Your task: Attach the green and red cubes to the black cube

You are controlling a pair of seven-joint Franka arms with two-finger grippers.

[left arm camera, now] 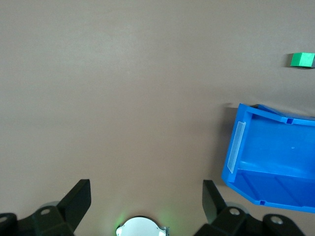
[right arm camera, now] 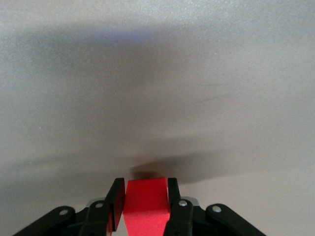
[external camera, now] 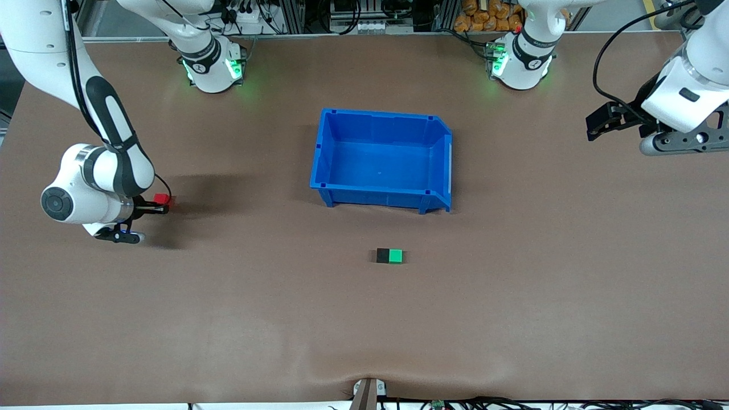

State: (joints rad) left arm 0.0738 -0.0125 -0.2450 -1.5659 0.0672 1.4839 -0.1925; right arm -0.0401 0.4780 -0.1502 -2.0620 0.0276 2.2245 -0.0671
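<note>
My right pincer (right arm camera: 143, 206) straddles the red cube (external camera: 163, 199) at the right arm's end of the surface (external camera: 512, 296); my left pincer (left arm camera: 146, 194) waits, fingers apart; green cube (external camera: 396, 256) touches black cube (external camera: 383, 255)

Red cube (right arm camera: 145, 204) between right fingers (right arm camera: 116, 202)

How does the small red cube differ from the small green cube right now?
The small red cube sits between the right gripper's fingers at the right arm's end of the table; the small green cube lies untouched mid-table, nearer the front camera than the blue plastic bin. The green cube is joined to the small black cube; the red cube stands apart from both. They look alike in size and shape.
</note>
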